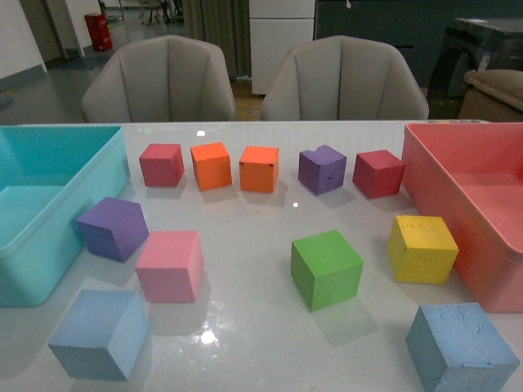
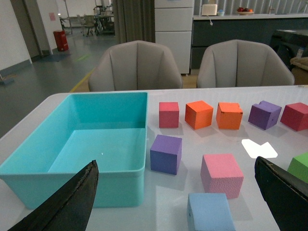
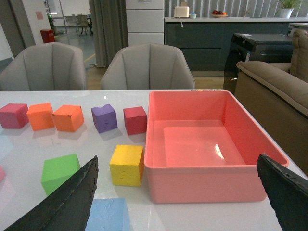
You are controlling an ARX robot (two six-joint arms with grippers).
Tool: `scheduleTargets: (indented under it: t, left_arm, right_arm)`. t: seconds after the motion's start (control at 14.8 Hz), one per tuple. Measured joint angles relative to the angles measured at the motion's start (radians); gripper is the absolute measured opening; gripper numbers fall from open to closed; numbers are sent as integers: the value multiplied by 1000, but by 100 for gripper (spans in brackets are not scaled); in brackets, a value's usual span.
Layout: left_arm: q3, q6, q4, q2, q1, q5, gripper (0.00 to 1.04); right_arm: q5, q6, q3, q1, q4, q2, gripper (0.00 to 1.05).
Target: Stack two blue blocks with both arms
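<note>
Two pale blue blocks rest on the white table near its front edge. One blue block is at the front left, also seen in the left wrist view. The other blue block is at the front right; in the right wrist view it sits close to one finger. My left gripper is open above the table, the left blue block just below the gap between its fingers. My right gripper is open too, facing the pink bin. Neither arm shows in the front view.
A teal bin stands at the left, a pink bin at the right. Between them lie red, orange, purple, pink, green and yellow cubes. Two grey chairs stand behind the table.
</note>
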Motion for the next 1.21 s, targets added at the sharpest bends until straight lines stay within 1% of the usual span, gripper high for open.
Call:
scheduleTargets:
  t: [1.08, 1.15, 1.21]
  left_arm:
    - [0, 0, 0, 0, 0, 0, 98]
    - [0, 0, 0, 0, 0, 0, 98]
    - [0, 0, 0, 0, 0, 0, 98]
  right_arm:
    - [0, 0, 0, 0, 0, 0, 98]
    - [36, 29, 14, 16, -44, 27, 98]
    - [48, 73, 43, 28, 39, 169, 98]
